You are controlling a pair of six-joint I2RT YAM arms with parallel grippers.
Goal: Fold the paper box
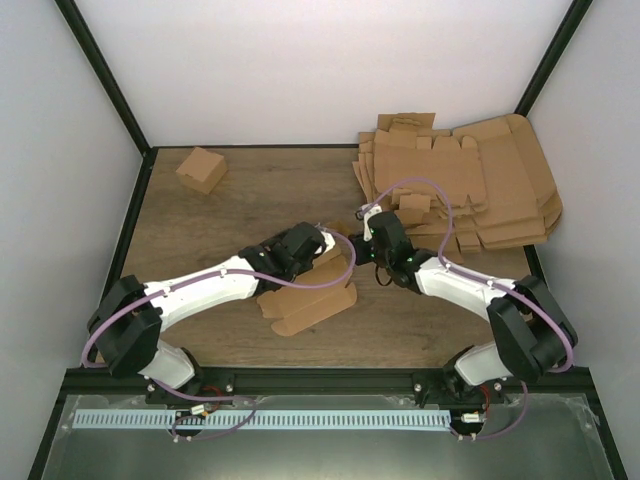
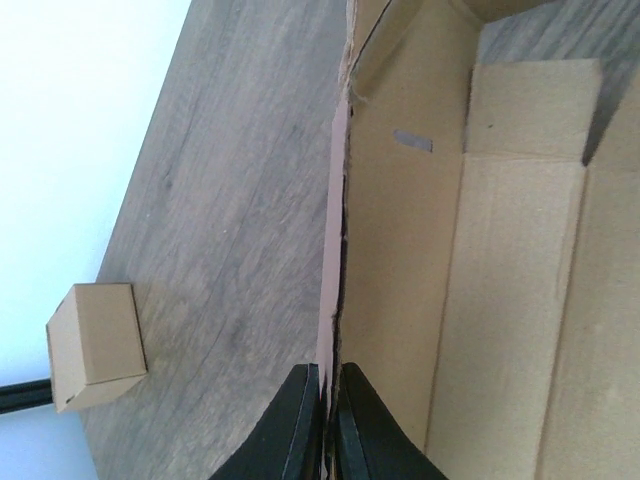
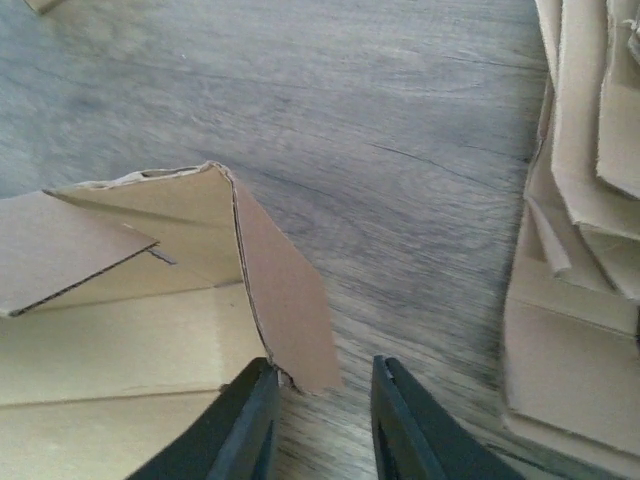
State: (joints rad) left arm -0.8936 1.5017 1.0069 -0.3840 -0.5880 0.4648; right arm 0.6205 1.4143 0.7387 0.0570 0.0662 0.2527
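The box [image 1: 305,305] is lying half-folded near the middle of the table [image 1: 220,220], just ahead of the two arms, with one long wall standing up and the rest of the sheet spreading flat toward the near edge. The left hand [image 2: 325,430] is reaching in from the left and pinching the top edge of that raised wall [image 2: 395,300], its black fingers pressing together on the thin cardboard with no gap showing (the wall's inner face, marked by a small slot, is filling much of the left wrist view). The right hand [image 3: 322,425] is hovering low at the box's right end with its fingers standing apart. The bottom corner of an upright end flap [image 3: 285,290] is poking into the gap right beside one finger, though I cannot tell whether it is touching, and the fingers are not closing on it. A heap of flat blanks [image 1: 480,180] is sitting at the far right corner of the table, just beyond the right hand. A small box [image 1: 201,169], fully closed, is resting well apart at the far left, near the back edge.
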